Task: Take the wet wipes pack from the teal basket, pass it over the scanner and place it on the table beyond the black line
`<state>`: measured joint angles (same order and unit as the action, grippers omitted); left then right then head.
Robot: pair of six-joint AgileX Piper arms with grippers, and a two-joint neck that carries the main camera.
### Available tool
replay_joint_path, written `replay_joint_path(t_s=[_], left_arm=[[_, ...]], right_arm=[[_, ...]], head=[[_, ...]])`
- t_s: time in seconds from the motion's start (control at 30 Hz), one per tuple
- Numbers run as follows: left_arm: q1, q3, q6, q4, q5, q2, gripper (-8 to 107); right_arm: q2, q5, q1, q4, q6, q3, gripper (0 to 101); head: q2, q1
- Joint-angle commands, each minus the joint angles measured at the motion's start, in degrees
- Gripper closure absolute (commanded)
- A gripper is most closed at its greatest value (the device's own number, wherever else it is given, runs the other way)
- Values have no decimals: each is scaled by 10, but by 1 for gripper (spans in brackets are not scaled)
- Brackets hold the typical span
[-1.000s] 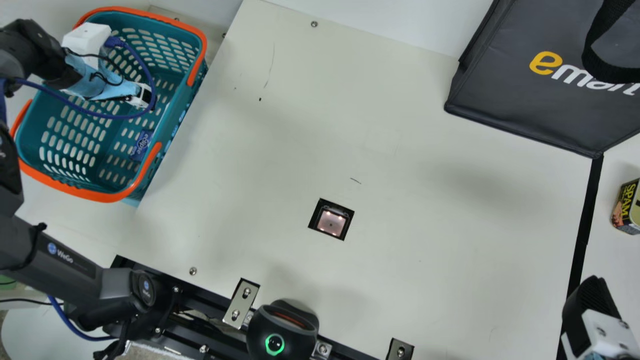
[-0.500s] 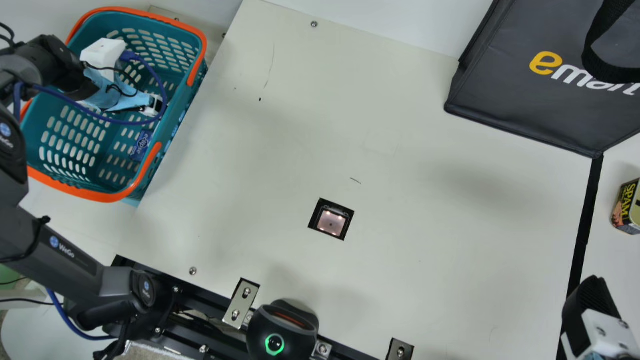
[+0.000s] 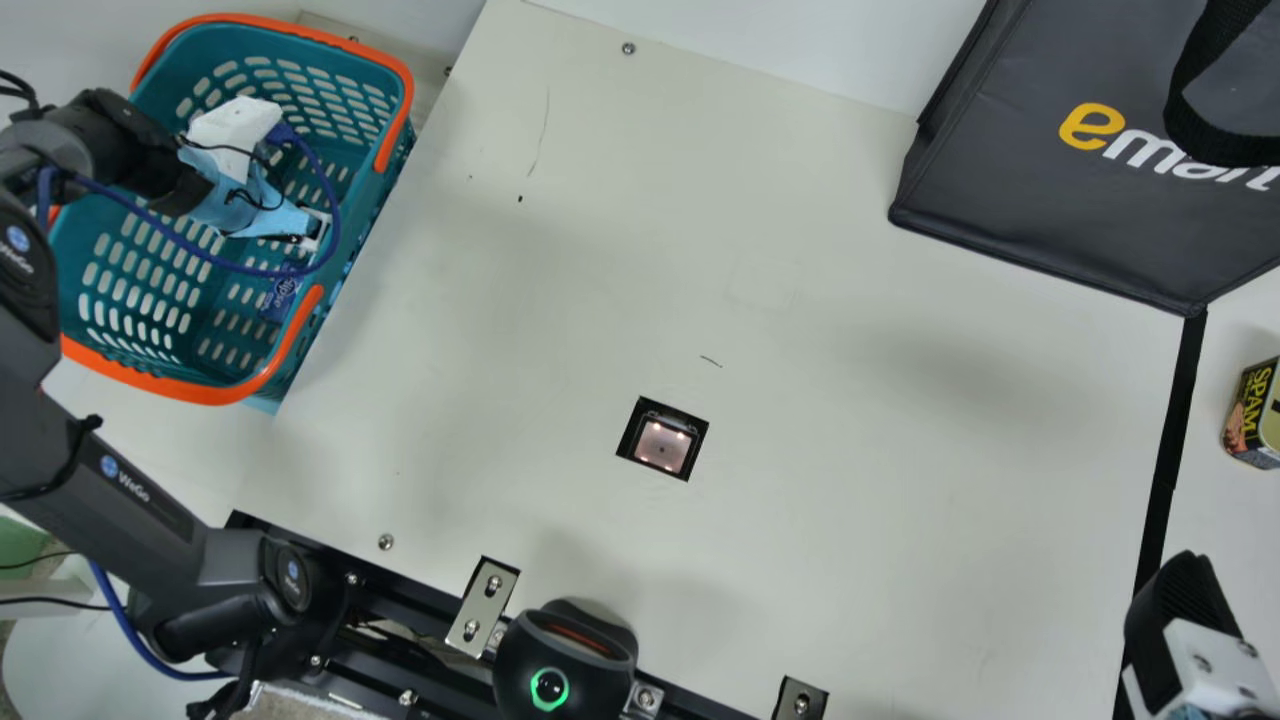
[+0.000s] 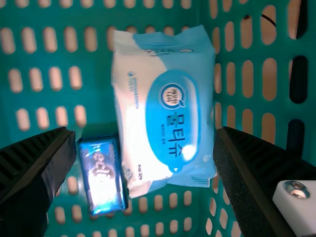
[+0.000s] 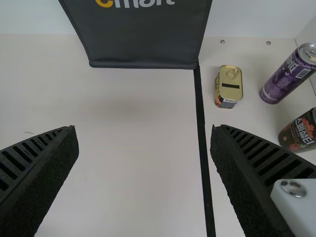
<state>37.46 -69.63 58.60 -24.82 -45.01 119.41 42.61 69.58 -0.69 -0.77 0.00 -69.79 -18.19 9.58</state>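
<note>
Left gripper (image 4: 145,133) is hanging open over basket (image 3: 190,391) at left. Pack (image 4: 168,108) is lying below, long axis running across the jaws' closing line.

The left gripper (image 3: 318,232) is down in the basket (image 3: 195,390), near a small blue pack (image 3: 280,292). Out in the table (image 3: 850,540), the scanner (image 3: 662,443) glows from its square hole. A dark bag (image 3: 1050,215) meets the black line (image 3: 1172,440) at one corner, a can (image 3: 1255,415) sits beyond, and the right gripper (image 3: 1185,610) is over by that line.
</note>
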Motion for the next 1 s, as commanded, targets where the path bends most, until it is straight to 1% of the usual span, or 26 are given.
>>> replay_joint_path(t_s=[0.0,0.23,0.5,0.77,0.97], left_arm=[[3,-3,44,-14,-6,6,9],[9,-15,102,-44,-12,33,9],[11,-29,129,-67,-1,63,9],[8,-35,137,-78,24,87,9],[5,-31,141,-83,58,95,9]], right_arm=[[0,0,0,0,0,0,6],[0,0,0,0,0,0,6],[0,0,0,0,0,0,6],[0,0,0,0,0,0,6],[0,0,0,0,0,0,6]], head=[[-2,-17],[-2,-17],[-2,-17],[-2,-17],[-2,-17]])
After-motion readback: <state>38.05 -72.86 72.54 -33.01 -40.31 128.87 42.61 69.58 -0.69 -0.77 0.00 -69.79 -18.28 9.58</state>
